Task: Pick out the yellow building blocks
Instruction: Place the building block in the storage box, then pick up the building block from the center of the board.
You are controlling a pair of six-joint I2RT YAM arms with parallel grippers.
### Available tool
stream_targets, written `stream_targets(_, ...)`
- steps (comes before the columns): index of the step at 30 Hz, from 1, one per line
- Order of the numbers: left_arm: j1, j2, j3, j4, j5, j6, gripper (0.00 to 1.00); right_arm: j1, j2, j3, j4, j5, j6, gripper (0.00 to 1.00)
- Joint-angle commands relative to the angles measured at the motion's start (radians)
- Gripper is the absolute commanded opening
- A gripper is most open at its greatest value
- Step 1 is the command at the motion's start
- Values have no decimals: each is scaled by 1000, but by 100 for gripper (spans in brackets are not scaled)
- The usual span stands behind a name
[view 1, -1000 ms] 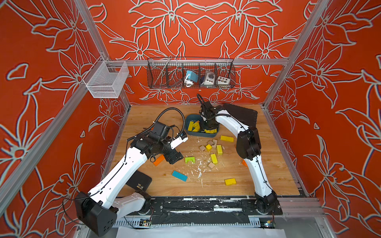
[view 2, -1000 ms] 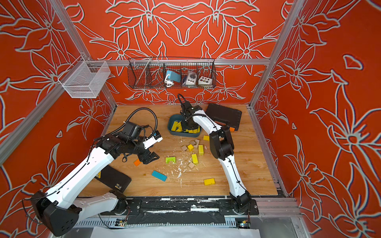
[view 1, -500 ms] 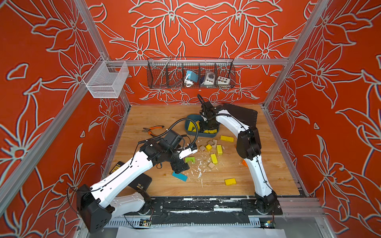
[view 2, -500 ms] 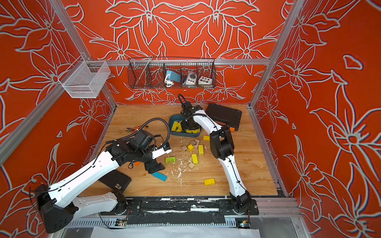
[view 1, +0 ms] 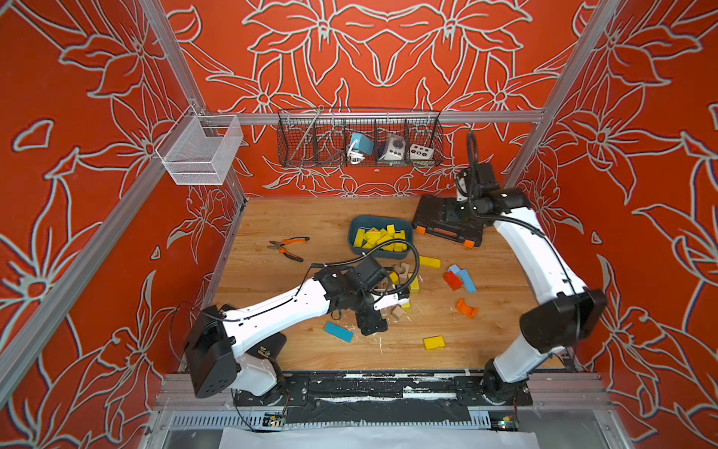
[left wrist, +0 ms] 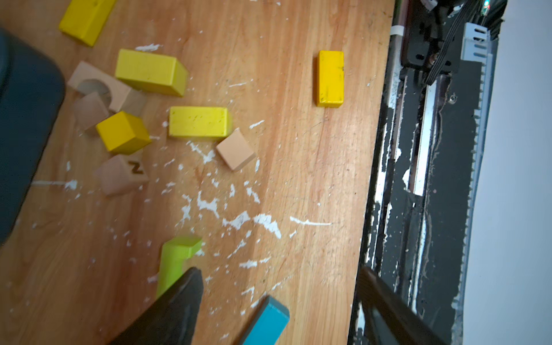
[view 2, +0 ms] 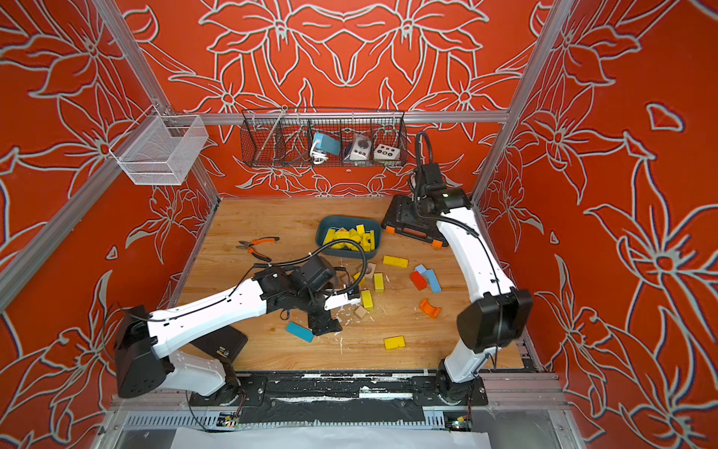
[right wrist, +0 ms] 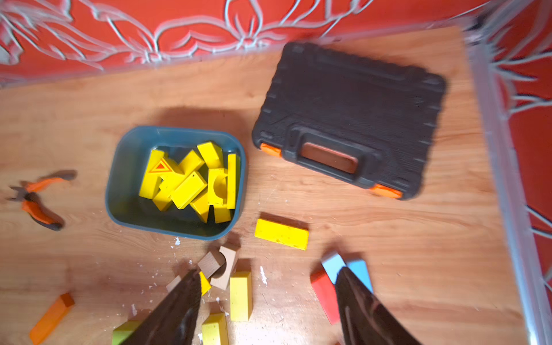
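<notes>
Blocks [right wrist: 191,182], bright yellow, fill the bin [right wrist: 125,179]; left end effector [left wrist: 279,271] and right end effector [right wrist: 268,271] gape empty.

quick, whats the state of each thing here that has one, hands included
left hand, open, holding nothing
right hand, open, holding nothing
blue bin, upright, partly filled
yellow building blocks, many in the bin, several loose outside it
black case, shut, lying flat
pliers, lying flat, handles spread
</notes>
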Motion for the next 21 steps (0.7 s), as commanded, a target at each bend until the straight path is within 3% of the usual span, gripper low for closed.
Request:
stream_targets(1, -69, 93, 52, 80, -18, -18, 82, 13, -98, -114, -27, 26, 18, 73)
stream_targets(11, -221, 422, 290, 114, -92, -100, 82, 2, -419, -324, -84, 41, 61, 72)
stream_targets(21, -229, 603, 391, 130, -103, -138, 81, 2, -570, -396, -109, 26, 98, 72)
